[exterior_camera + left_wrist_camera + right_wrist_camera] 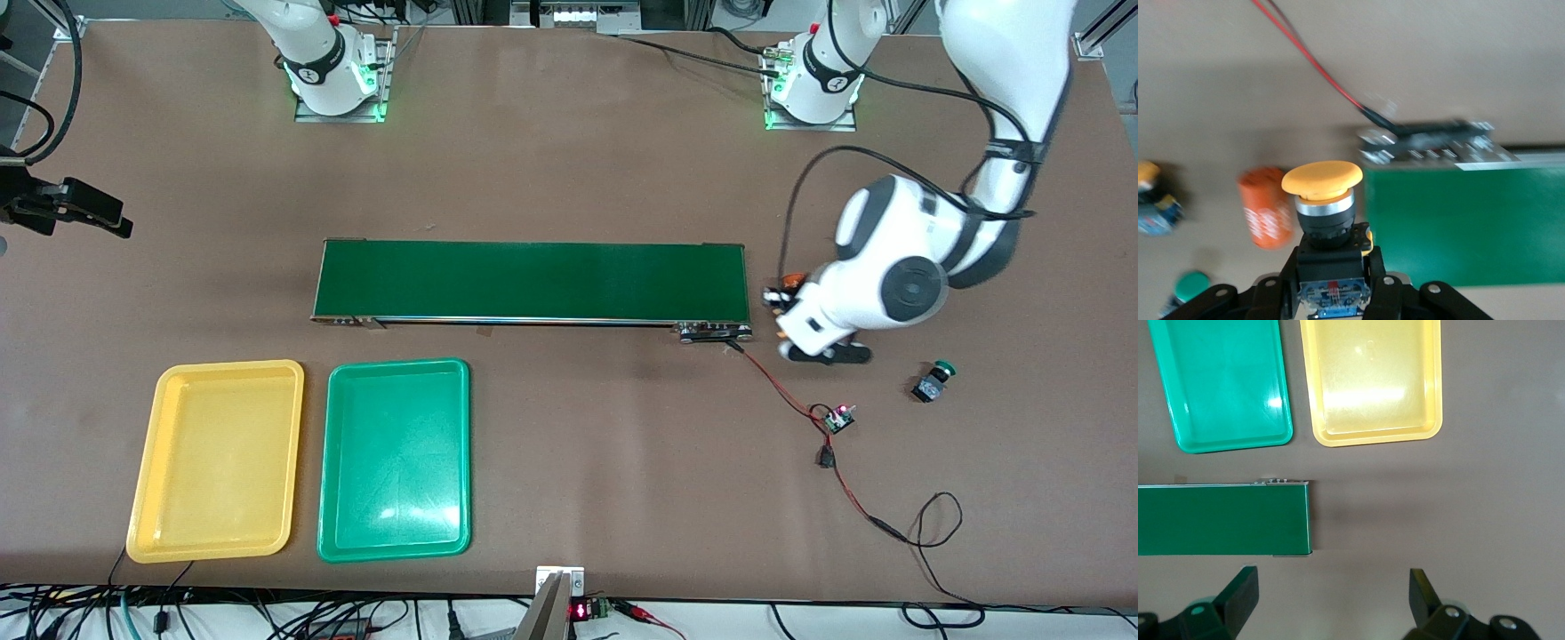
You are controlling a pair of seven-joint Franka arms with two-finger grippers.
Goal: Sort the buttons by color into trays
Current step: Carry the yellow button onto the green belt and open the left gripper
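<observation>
My left gripper [787, 311] [1331, 280] is shut on the dark body of a yellow-capped button [1322, 181], cap pointing away from the hand, just off the conveyor's end toward the left arm's end of the table. A second yellow button [1148, 193] and a green button [1191, 285] lie on the table close by. Another green button [933, 380] lies on the table nearer the front camera than the hand. The yellow tray [142, 498] [1371, 437] and green tray [333, 498] [1231, 440] lie side by side, both empty. My right gripper [1335, 587] is open and empty, high over the table.
The dark-green conveyor belt [533, 280] [1465, 227] [1218, 520] runs across the middle. An orange cylinder [1265, 208] lies beside the held button. A small circuit board [838, 418] on red-black wires [782, 387] lies near the conveyor's end.
</observation>
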